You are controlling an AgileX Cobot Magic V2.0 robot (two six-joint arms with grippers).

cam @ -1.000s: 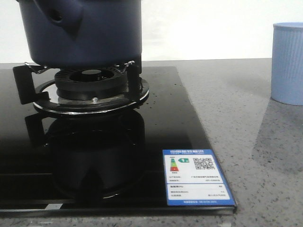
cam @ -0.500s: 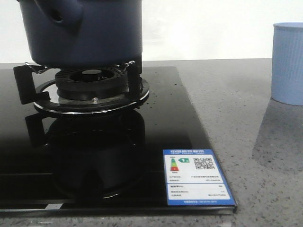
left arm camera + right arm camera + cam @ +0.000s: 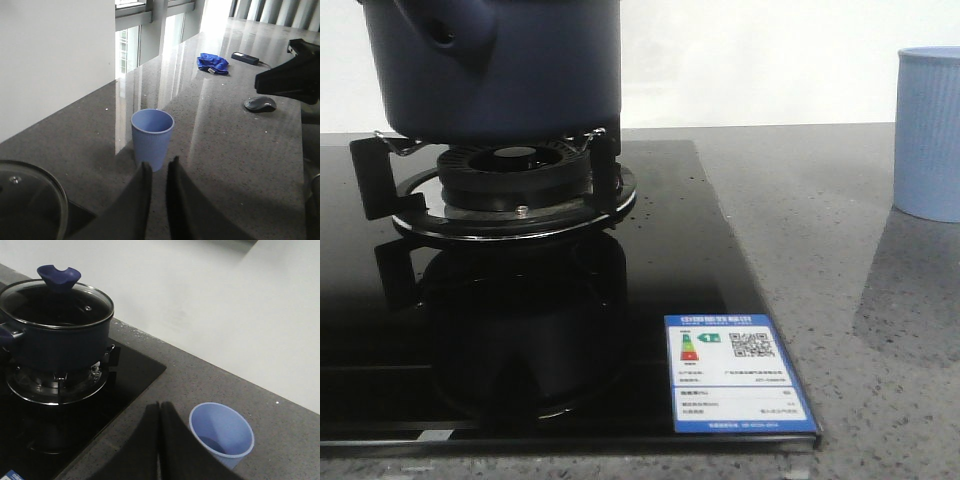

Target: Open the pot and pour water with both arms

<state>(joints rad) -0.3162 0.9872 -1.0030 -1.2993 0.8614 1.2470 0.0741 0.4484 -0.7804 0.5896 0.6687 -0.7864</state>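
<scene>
Nothing has really moved over the last second in the front view: pot (image 3: 500,65) sits on the burner (image 3: 510,185) as before, light blue ribbed cup (image 3: 928,133) unchanged at 3 o'clock of it, well apart on the grey stone tabletop (image 3: 840,230)

Pot is dark navy, at the 10 o'clock part of the front view, handle stub with its small hole (image 3: 442,36) facing the camera. Glass lid (image 3: 55,302) on it, blue knob (image 3: 59,276) on top, lid closed. Black glass cooktop (image 3: 660,260) carries an energy label sticker (image 3: 735,375) at its 5 o'clock corner

Left gripper (image 3: 158,172): fingers nearly together, only a thin gap between them, holding nothing. Cup (image 3: 152,137) stands upright just beyond the tips; whether it touches them I can't tell. Lid rim (image 3: 30,195) shows at the edge of that view

Right gripper (image 3: 159,412): fingers pressed together, nothing in them, hovering over the tabletop edge between cooktop and cup (image 3: 222,434). Cup is upright and just beside the fingers

Farther along the tabletop in the left wrist view: computer mouse (image 3: 260,103), crumpled blue cloth (image 3: 212,63), small black box (image 3: 245,58)
</scene>
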